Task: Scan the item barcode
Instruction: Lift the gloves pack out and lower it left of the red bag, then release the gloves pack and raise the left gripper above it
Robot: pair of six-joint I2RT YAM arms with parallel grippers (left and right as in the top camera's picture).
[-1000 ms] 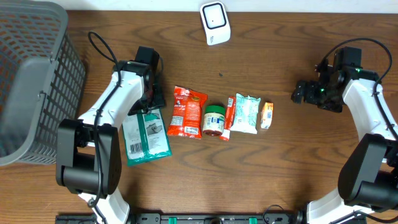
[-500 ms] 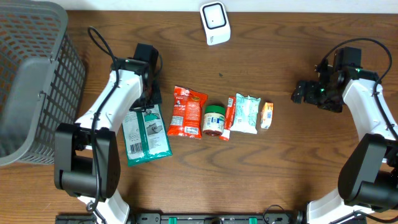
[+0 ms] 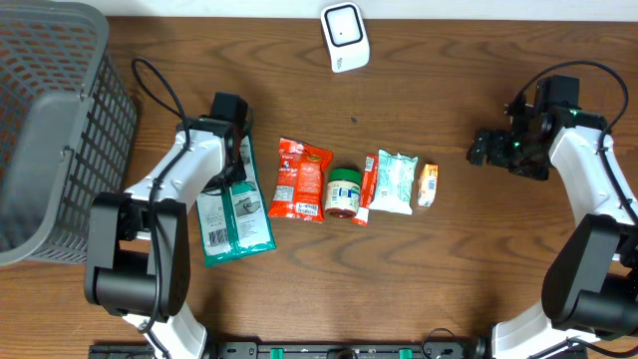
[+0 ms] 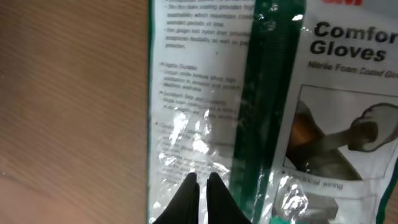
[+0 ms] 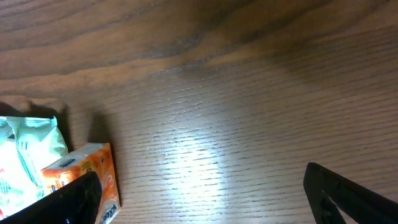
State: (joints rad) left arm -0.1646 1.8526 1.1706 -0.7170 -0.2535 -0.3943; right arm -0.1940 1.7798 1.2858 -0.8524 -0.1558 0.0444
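the gloves packet lies flat on the worktop at the left end of the row of goods, its printed face up and its middle tucked under the left tool. that tool is closed to a thin slit, and the clear film puckers round its tips, so it looks pinched on the packet's middle and on nothing thicker. a white panel near the packet's lower left may carry the barcode, but it is too small to read. to the right lie a red packet, a green-lidded jar, a pale green packet and a small orange box. the scanner sits at the far edge, well apart from the gloves. the right tool hangs wide open beyond the orange box, holding nothing. the main risk is the grip: a pinch on slack, glossy film may slide off as the packet is lifted, or the packet may fold and hang, curling the code away from the scanner. glare on the plastic could also spoil a read, and a swinging lower edge might drag across the red packet.
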